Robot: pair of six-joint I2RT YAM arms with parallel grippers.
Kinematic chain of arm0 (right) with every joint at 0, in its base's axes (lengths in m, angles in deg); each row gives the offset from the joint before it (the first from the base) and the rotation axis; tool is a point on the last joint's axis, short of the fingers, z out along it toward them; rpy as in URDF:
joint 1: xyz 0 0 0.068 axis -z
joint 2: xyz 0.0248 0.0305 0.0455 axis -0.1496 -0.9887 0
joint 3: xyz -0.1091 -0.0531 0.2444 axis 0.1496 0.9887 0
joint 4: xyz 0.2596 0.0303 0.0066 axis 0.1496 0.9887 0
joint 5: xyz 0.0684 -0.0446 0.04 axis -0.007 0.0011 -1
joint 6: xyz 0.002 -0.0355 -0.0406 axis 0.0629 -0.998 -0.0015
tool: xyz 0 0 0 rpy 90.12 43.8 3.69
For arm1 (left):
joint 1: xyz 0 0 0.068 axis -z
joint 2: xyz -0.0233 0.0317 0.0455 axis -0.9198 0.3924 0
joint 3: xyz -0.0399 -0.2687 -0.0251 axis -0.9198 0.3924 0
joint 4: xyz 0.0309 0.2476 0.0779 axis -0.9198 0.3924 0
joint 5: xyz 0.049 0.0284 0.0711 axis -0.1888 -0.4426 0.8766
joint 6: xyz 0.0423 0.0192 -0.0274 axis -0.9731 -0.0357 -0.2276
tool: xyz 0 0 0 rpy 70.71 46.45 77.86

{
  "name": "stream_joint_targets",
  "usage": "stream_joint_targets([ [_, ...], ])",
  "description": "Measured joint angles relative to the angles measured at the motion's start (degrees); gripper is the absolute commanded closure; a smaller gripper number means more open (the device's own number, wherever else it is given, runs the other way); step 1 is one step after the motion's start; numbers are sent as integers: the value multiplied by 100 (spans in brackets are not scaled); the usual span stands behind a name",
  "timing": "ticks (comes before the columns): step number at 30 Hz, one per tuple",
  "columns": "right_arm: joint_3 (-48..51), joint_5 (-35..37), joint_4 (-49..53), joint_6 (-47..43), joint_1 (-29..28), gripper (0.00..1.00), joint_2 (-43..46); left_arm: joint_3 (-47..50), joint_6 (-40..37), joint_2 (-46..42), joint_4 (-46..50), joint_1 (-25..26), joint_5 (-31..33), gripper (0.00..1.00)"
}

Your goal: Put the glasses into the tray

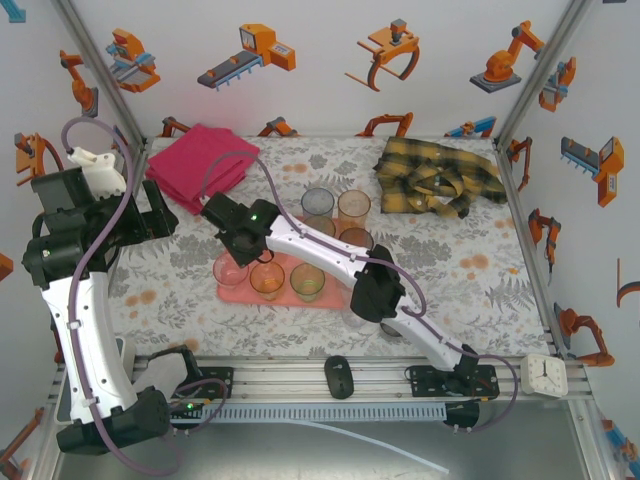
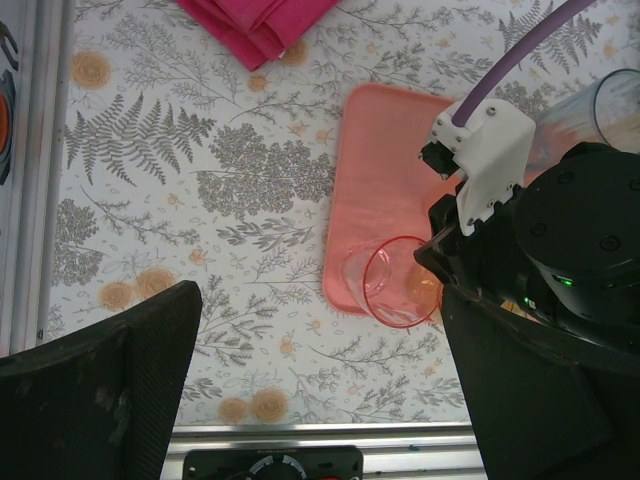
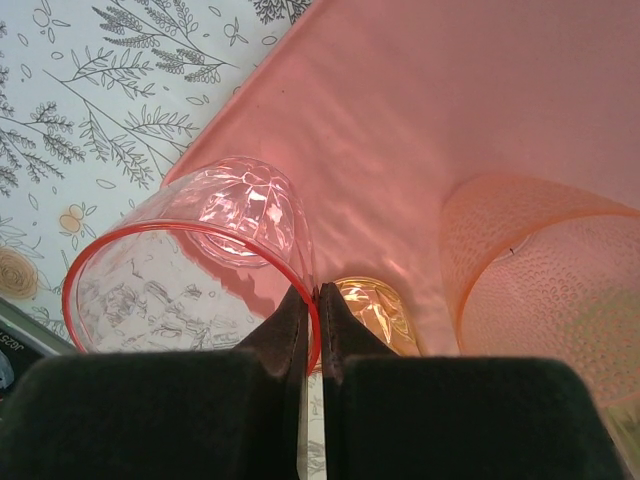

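ok, right gripper [image 3: 315, 325] is pinching the rim of the pink glass [image 3: 190, 250], with one finger sitting inside and one outside. the glass is standing upright on the near-left corner of the tray [image 3: 420, 120]. an amber glass [image 1: 267, 279] and a green glass [image 1: 307, 283] are sitting beside it along the tray's near edge. a blue-grey glass [image 1: 319, 204] and a peach glass [image 1: 353, 207] are standing further back, beyond the right arm; can't tell if they're on the tray. left gripper [image 2: 320, 340] is hanging with its fingers spread wide, gripping nothing, over the table [image 2: 200, 200] left of the tray, near the magenta cloth [image 1: 200, 165].
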Motion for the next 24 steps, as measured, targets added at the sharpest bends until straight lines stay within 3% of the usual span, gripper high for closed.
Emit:
stream_joint_targets([
  [24, -278, -168, 146, -85, 0, 86, -247, 22, 0, -28, 4, 0, -57, 3],
])
